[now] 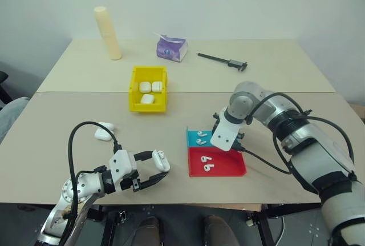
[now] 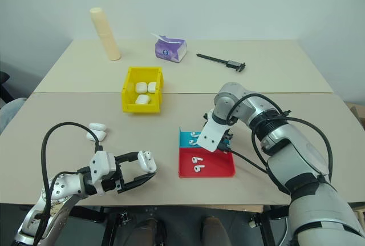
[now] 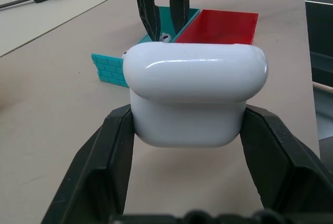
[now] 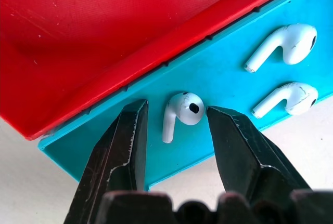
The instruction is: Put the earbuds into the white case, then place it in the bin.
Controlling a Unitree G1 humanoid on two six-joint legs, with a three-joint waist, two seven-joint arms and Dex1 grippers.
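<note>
Left hand (image 1: 153, 169), low over the near table (image 1: 51, 115) edge: fingers clamped on the white case (image 3: 195, 99). Right hand (image 4: 174, 125), pointing down into the blue tray (image 4: 229, 86) beside the red tray (image 1: 225, 163): fingers part-open, straddling one earbud (image 4: 179, 112) without gripping it. Yellow bin (image 1: 136, 102): well apart, farther back.

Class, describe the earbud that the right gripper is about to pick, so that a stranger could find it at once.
Start at the blue tray beside the red tray. Three earbuds lie in it; the target earbud sits alone between the open fingers of the right gripper, apart from the other two earbuds, which lie side by side.
</note>
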